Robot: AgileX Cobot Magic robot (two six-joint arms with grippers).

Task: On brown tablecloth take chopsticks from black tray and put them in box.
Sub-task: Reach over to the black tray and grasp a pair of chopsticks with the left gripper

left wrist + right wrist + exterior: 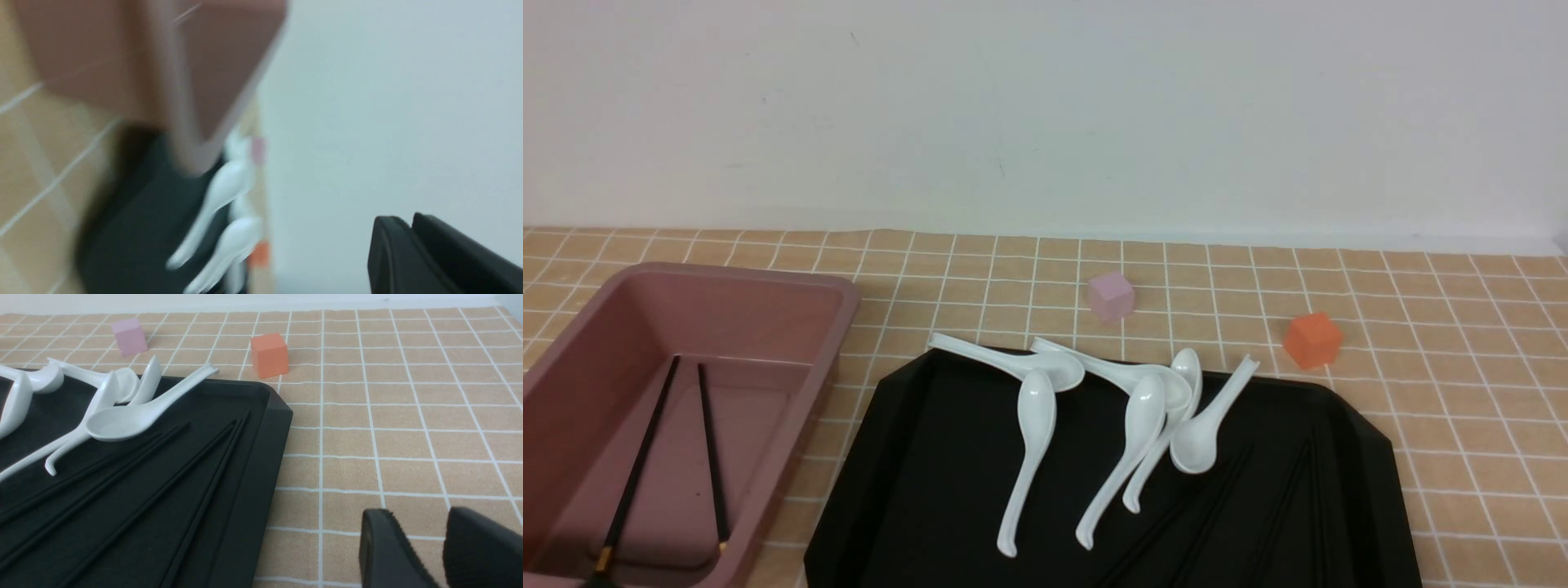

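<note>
The mauve box (837, 314) stands at the left on the brown tablecloth (1462, 392). Two black chopsticks (645, 449) with gold tips lie inside it. The black tray (915, 490) holds several more chopsticks (1217, 498) on its right side; they show clearly in the right wrist view (163, 498). Neither gripper shows in the front view. My left gripper (410, 222) is shut and empty, with the blurred box (122, 61) and tray (135, 228) beyond it. My right gripper (421, 522) is open and empty over bare cloth beside the tray (261, 457).
Several white soup spoons (1033, 433) lie across the tray's far half, some over its back rim. One spoon (122, 420) rests beside the chopsticks' far ends. A small pink cube (1111, 296) and an orange cube (1312, 340) sit on the cloth behind the tray.
</note>
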